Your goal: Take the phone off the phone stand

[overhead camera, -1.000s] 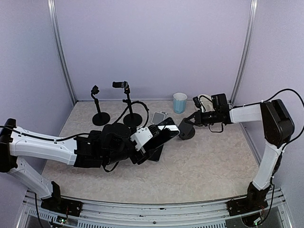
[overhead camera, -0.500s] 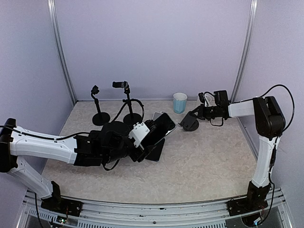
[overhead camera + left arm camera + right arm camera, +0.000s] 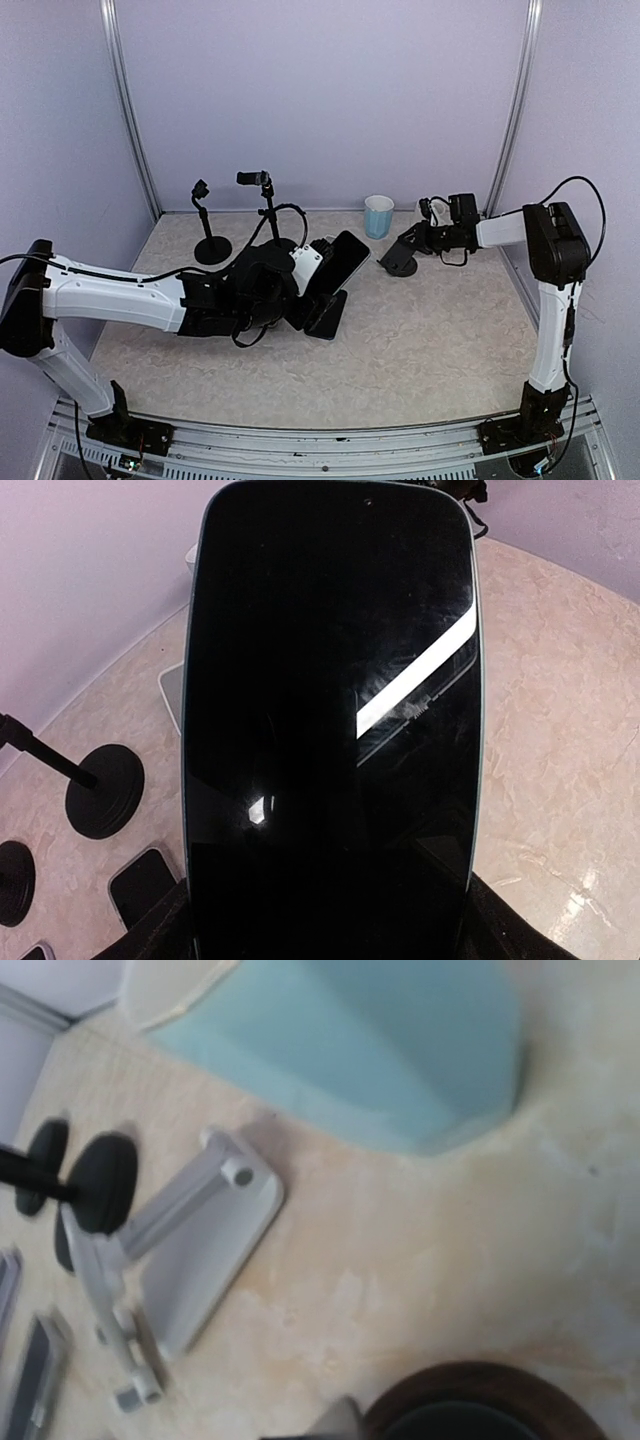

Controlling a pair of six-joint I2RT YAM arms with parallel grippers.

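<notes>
The black phone (image 3: 342,262) is tilted up off the table in my left gripper (image 3: 322,282), clear of the stand. In the left wrist view the phone (image 3: 330,730) fills the frame, with a dark finger (image 3: 150,935) at each lower side of it. The black phone stand (image 3: 398,262) sits to the right on the table, with my right gripper (image 3: 414,245) opening at its upper part. In the right wrist view only the stand's round dark base (image 3: 480,1405) shows at the bottom edge; the fingers themselves are hidden there.
A blue cup (image 3: 379,215) stands at the back, beside the right gripper. Two black tripod stands (image 3: 212,245) (image 3: 270,240) are at the back left. Another dark phone (image 3: 325,313) lies flat under the left gripper. A white stand (image 3: 190,1240) lies near the cup.
My left gripper has turned the phone a little. My right arm has pulled the stand back to the right, toward the cup.
</notes>
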